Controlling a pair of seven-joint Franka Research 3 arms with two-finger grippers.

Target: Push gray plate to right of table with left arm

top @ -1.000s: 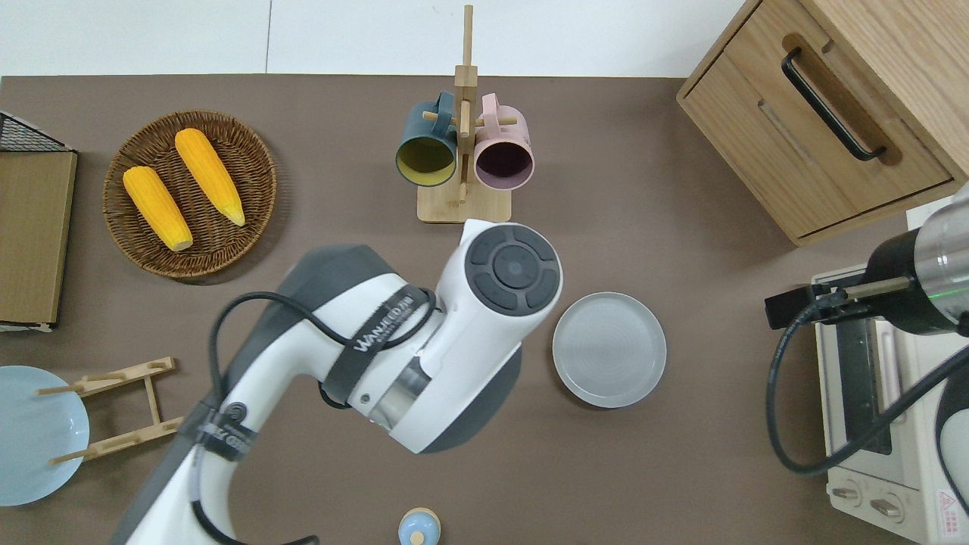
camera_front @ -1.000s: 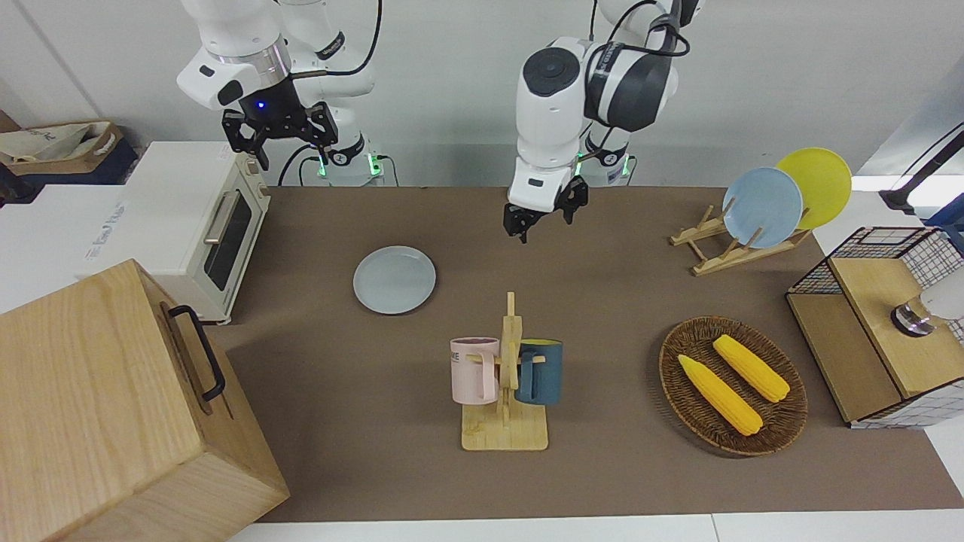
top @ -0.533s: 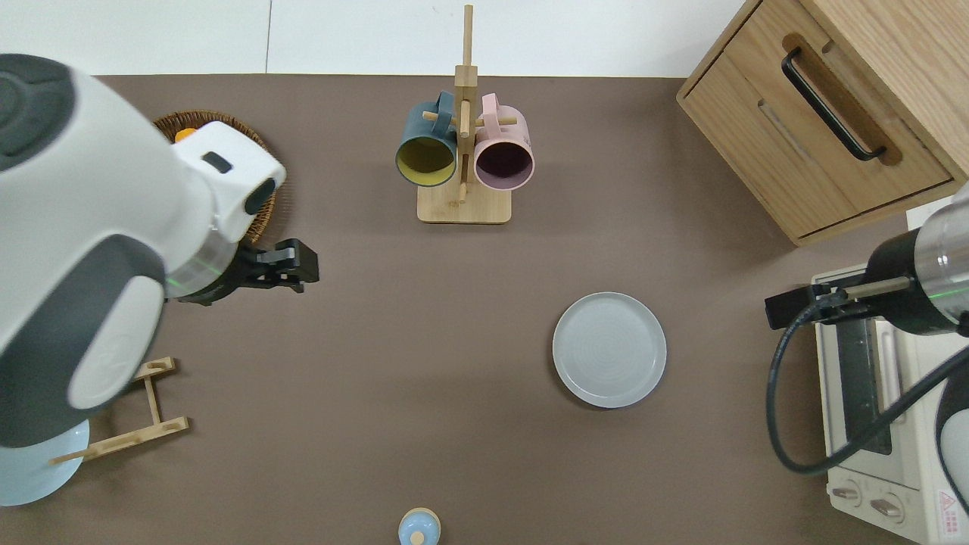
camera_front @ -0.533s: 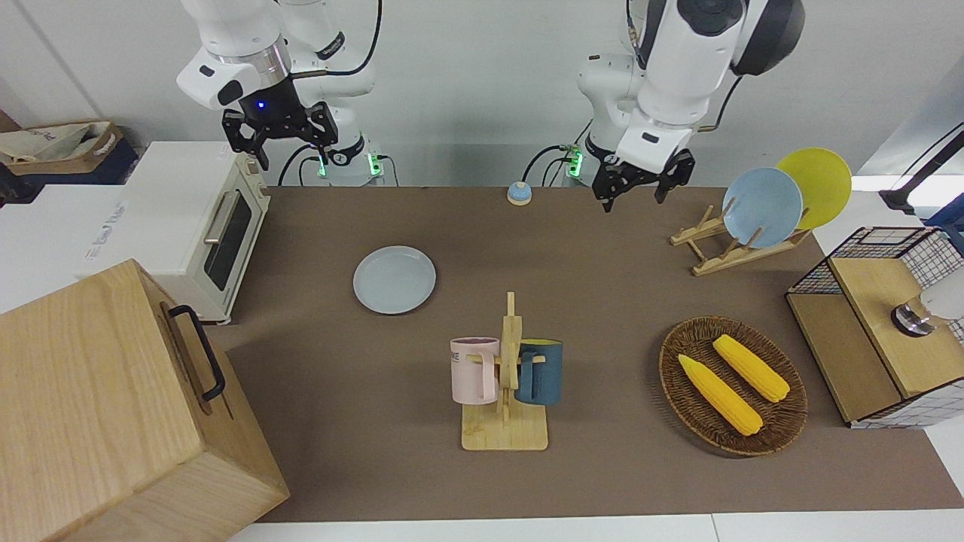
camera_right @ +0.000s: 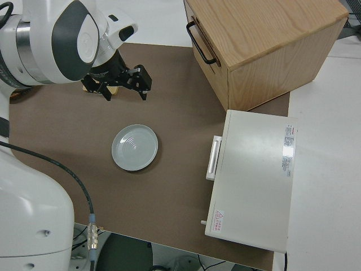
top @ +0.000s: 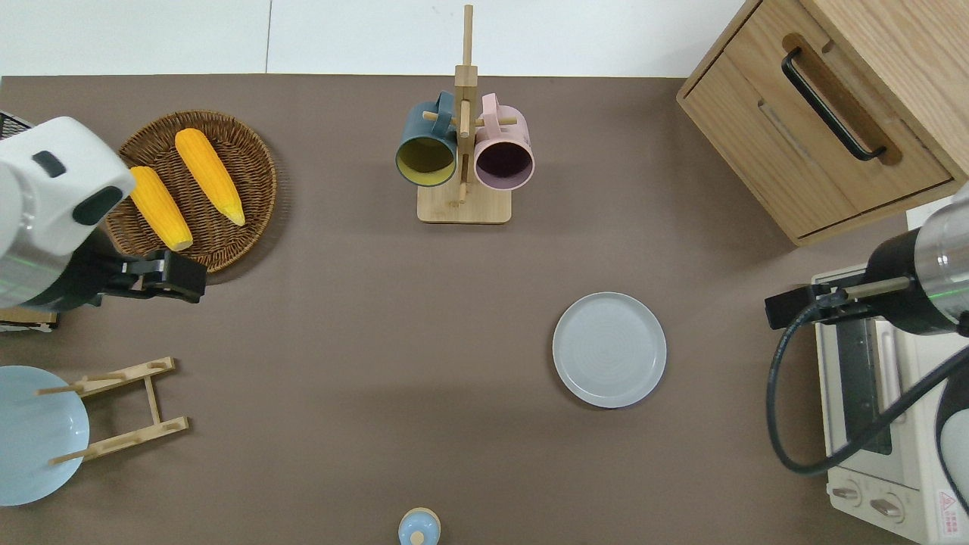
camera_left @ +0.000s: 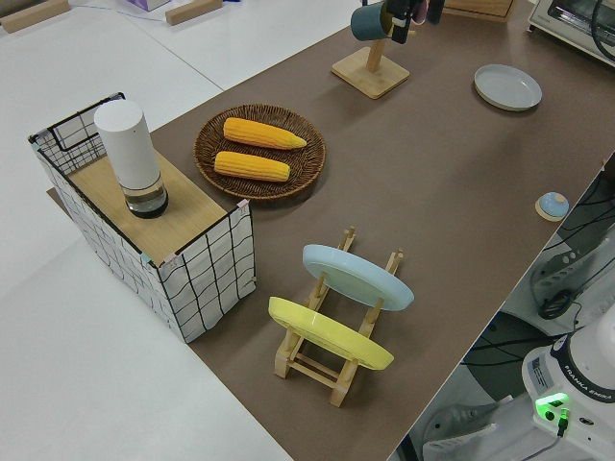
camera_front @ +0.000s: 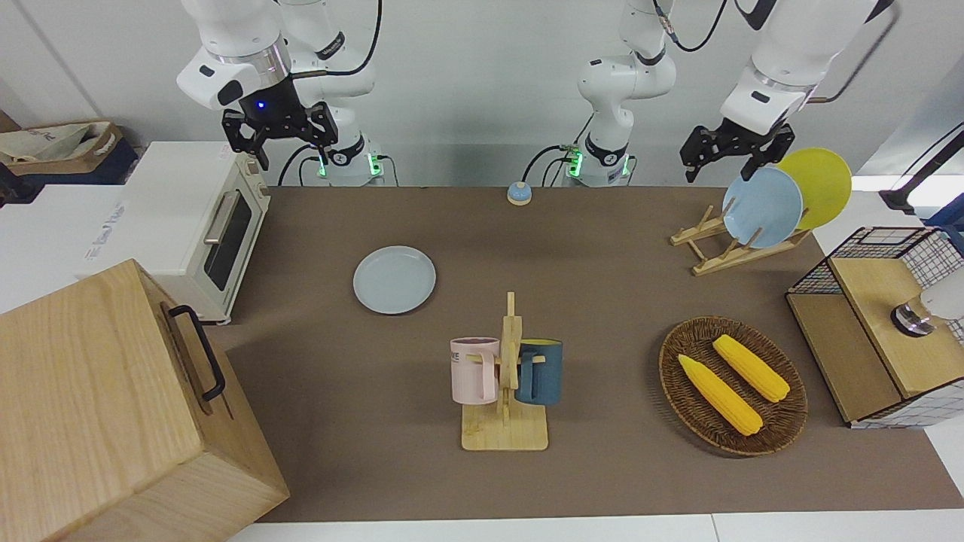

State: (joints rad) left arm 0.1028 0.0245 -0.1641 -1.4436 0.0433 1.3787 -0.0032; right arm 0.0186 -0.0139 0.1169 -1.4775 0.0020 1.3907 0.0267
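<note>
- Two arms are showing on my feeds; the left gripper (camera_front: 727,154) is hanging in the air with its fingers spread wide and nothing between them.
- From overhead I am seeing that gripper (top: 170,276) over bare table (top: 363,303) just beside the wicker basket (top: 253,163), at the left arm's end.
- I am watching the gray plate (top: 609,350) lying flat on the cloth, well apart from the left gripper, toward the right arm's end.
- It is sitting near the toaster oven (top: 870,401), not touching it, and nearer to the robots than the mug stand (top: 463,204).
- I am reading the right arm as parked; its gripper (camera_front: 277,135) is showing its fingers spread apart and empty.
- Two corn cobs (top: 208,174) are lying in the basket.
- I am also seeing a blue plate (camera_front: 762,207) and a yellow plate (camera_front: 821,181) leaning in the wooden rack (camera_front: 715,252).
</note>
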